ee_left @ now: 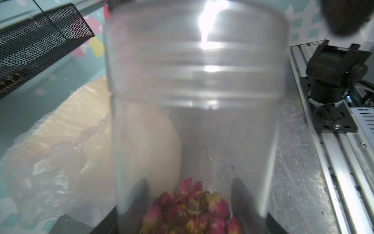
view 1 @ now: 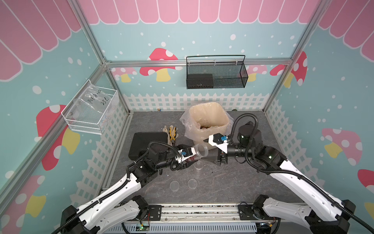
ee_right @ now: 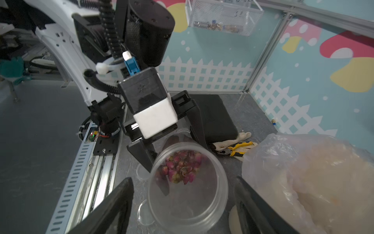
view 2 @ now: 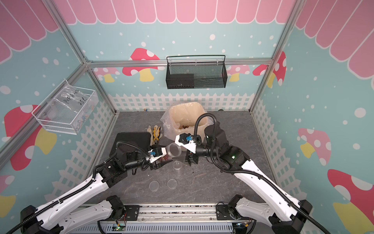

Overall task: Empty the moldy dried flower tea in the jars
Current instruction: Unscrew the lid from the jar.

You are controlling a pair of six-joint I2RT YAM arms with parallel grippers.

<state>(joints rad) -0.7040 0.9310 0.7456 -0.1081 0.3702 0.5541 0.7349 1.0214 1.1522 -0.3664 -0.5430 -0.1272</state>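
Note:
My left gripper (view 1: 189,160) (ee_left: 189,182) is shut on the base of a clear, lidless jar (view 1: 200,151) (view 2: 174,150) (ee_left: 192,81) (ee_right: 188,202). The jar is tipped on its side above the table, its mouth pointing at the right arm. The moldy dried flower tea (ee_left: 192,208) (ee_right: 180,168), pink-red buds, lies heaped at the jar's bottom end by the left fingers. My right gripper (view 1: 205,149) (ee_right: 182,179) is open, one finger on each side of the jar's mouth, with a gap on both sides. More buds (view 1: 206,127) (view 2: 185,127) lie inside the cream bin (view 1: 222,115) (view 2: 202,109).
Two flat clear lids (view 1: 174,185) (view 1: 192,183) lie near the table's front. Another clear round piece (view 1: 198,165) sits under the jar. Yellow pliers on a glove (view 1: 172,132) and a black pad (view 1: 145,141) are left of the bin. Wire baskets (view 1: 216,75) (view 1: 91,109) hang on the walls.

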